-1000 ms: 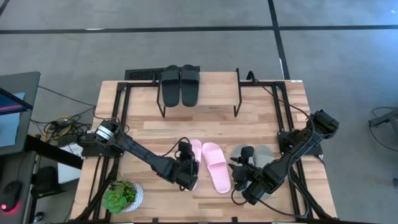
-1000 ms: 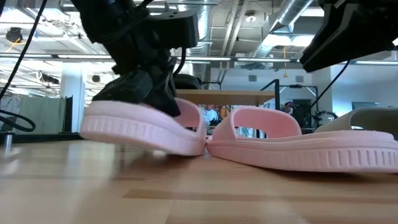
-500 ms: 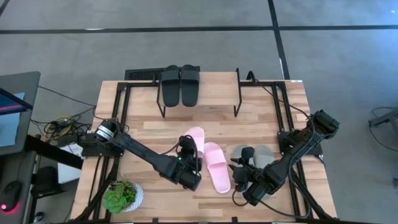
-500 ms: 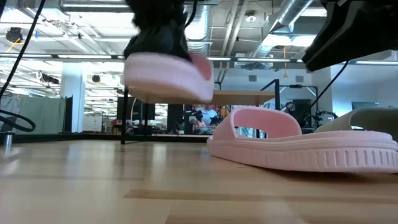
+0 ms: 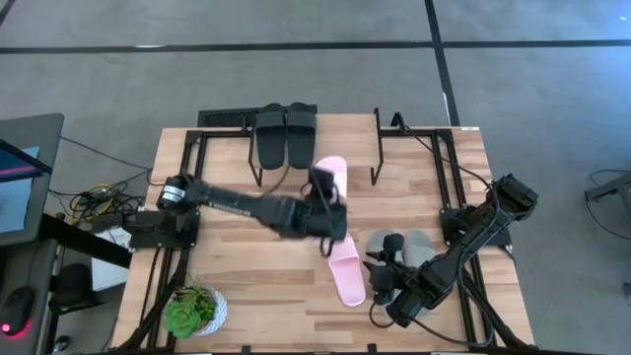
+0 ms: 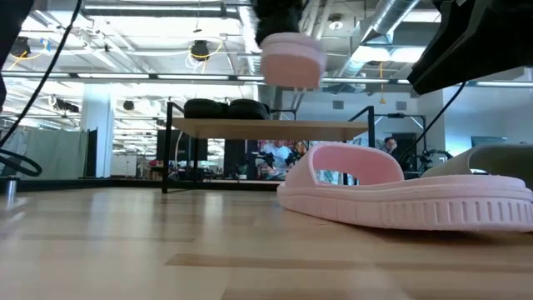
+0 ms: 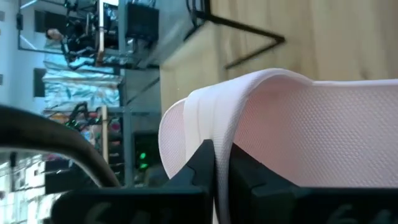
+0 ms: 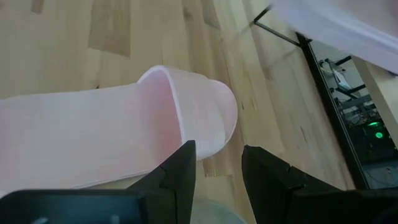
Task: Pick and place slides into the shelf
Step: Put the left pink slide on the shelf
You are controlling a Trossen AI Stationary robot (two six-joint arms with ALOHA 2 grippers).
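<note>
Black pair already sits on the shelf, left side; right half of the plank is free. Left gripper is clamped on the strap of one pink slide, holding it in the air just in front of the shelf. Other pink slide lies on the table, grey-green pair beside it. Right gripper hovers low over the grey-green pair, fingers parted, gripping nothing. So two of six are shelved, one is in transit, three are left.
</note>
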